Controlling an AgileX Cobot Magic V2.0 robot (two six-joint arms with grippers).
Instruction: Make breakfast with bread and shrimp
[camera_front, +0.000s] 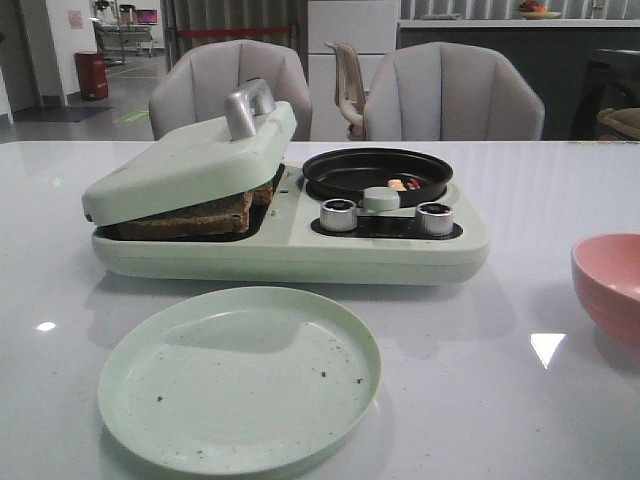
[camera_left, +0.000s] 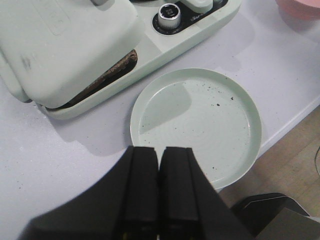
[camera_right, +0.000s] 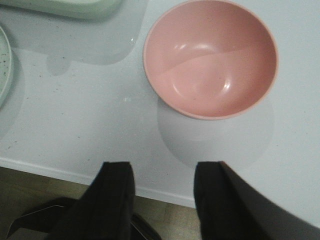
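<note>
The bread (camera_front: 195, 215) lies in the left bay of the pale green breakfast maker (camera_front: 300, 245), under its lowered, slightly tilted lid (camera_front: 190, 160); a crust edge shows in the left wrist view (camera_left: 107, 77). Small shrimp pieces (camera_front: 398, 185) lie in the black pan (camera_front: 375, 172) on the maker's right side. My left gripper (camera_left: 159, 150) is shut and empty above the near edge of the green plate (camera_left: 200, 120). My right gripper (camera_right: 164, 167) is open and empty over the table's front edge, short of the pink bowl (camera_right: 212, 57). Neither gripper shows in the front view.
The empty green plate (camera_front: 240, 375) sits in front of the maker. The empty pink bowl (camera_front: 612, 285) stands at the right. Two silver knobs (camera_front: 340, 214) are on the maker's front. Grey chairs (camera_front: 450, 95) stand behind the table.
</note>
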